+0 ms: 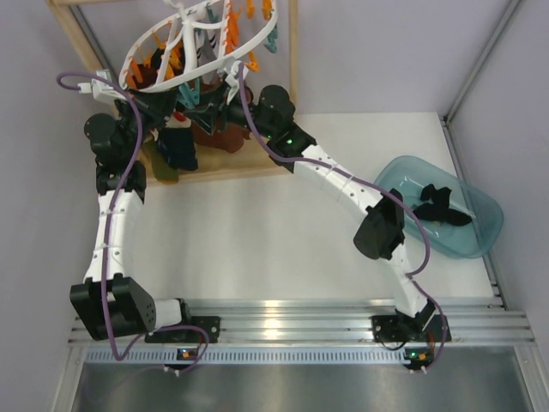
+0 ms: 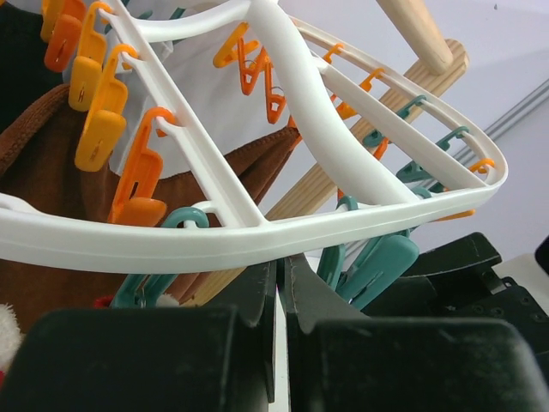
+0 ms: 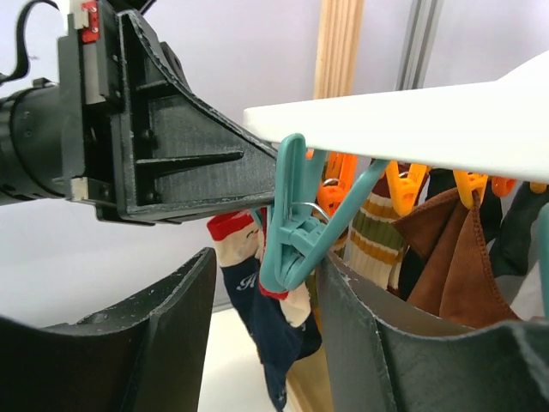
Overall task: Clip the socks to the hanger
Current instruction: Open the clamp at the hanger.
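Hanger [image 1: 180, 43] above white table [image 1: 257, 223]; grey walls [image 1: 386, 51]

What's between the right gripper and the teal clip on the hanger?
Nothing visible. The teal clip hangs from the hanger in the gap between the open fingers of the right gripper; the left gripper reaches in beside it.

A round white hanger [image 1: 184, 41] ringed with orange and teal clips hangs tilted in a wooden frame [image 1: 81, 39] at the far edge of the desk [image 1: 257, 232]. The left arm [image 1: 116, 206] and right arm [image 1: 334, 176] both reach under its near rim, where their fingers are hidden. Below it hang brown cloths [image 1: 219, 137] and a dark sock [image 1: 180, 150]. At the right, black socks [image 1: 442, 206] lie in a teal tub [image 1: 480, 232].
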You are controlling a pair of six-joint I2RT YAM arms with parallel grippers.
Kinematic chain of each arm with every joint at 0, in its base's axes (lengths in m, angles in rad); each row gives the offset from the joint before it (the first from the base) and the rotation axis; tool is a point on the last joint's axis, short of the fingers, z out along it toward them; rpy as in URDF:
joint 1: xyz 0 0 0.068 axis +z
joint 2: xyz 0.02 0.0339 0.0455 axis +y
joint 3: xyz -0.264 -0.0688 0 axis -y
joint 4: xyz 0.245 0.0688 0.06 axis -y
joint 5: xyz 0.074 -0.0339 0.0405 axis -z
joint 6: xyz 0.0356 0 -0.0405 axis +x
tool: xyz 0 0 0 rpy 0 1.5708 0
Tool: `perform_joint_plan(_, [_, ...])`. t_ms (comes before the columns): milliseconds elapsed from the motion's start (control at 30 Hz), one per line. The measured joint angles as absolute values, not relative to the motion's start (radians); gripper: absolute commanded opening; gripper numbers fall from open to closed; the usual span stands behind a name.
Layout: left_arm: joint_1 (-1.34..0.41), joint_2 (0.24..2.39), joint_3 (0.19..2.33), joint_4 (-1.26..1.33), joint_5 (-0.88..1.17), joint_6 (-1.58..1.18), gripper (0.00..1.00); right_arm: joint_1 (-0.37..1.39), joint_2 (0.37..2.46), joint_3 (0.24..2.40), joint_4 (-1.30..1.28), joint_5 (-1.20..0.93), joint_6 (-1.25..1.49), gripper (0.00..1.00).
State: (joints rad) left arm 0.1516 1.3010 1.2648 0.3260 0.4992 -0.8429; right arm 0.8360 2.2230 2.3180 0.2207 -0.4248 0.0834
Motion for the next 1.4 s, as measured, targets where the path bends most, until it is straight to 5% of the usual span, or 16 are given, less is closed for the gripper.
perform_joint_plan(367, [0.155,1.303,1.264,0.346,0.531,-0.843,0.0,0.844,2.286,2.352,0.224,-0.382,0.084,0.31])
perform_joint_plan(633, [0.155,1.308,1.264,0.345,0.535,-0.838,0.0,0.849,2.286,2.353,0.248,-0.36,0.087,0.42])
perform_joint_plan(967, [0.157,1.308,1.264,0.345,0.534,-0.817,0.0,0.857,2.286,2.353,0.258,-0.324,0.076,0.0])
perform_joint_plan(1167, [0.156,1.307,1.289,0.275,0.53,-0.815,0.43,0.869,2.286,2.353,0.262,-0.279,0.044,0.0])
perform_joint_plan(1400, [0.157,1.288,1.295,0.197,0.534,-0.836,0.5,0.876,2.286,2.353,0.278,-0.229,-0.009,0.0])
